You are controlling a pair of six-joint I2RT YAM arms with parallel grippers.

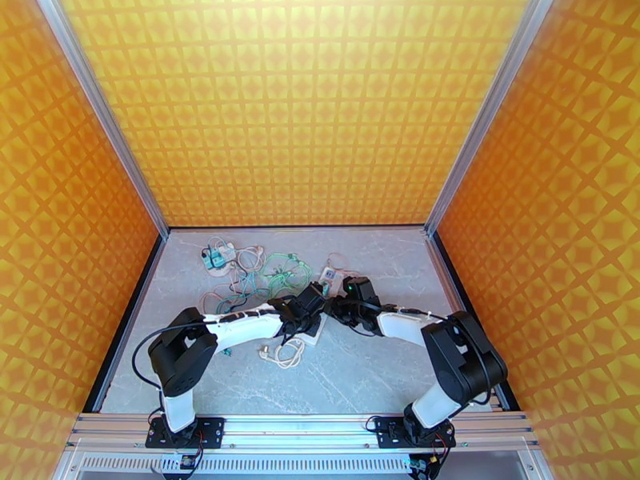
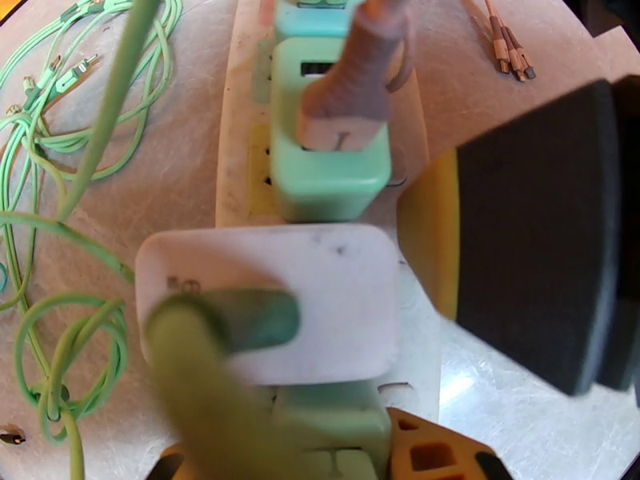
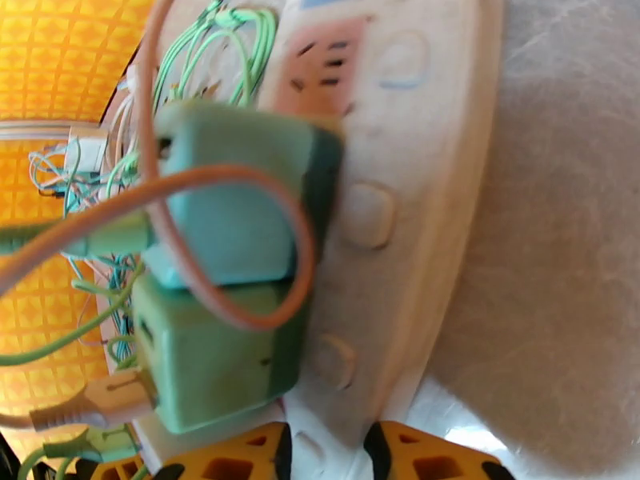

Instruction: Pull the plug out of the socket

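The left end effector (image 2: 300,462) hangs over the power strip (image 2: 238,90). One orange finger (image 2: 432,454) lies against the side of a mint-green plug (image 2: 332,418) seated in the strip. The other finger is lost behind a blurred green cable (image 2: 200,378), so I cannot tell whether it pinches. Just past that plug sit a white charger (image 2: 268,306) and a second mint charger (image 2: 328,166), both plugged in. The right end effector (image 3: 328,454) pinches the strip's edge between its orange fingers. The strip lies on the marbled desk (image 1: 360,378), with loose cables (image 1: 272,274) tangled beyond it.
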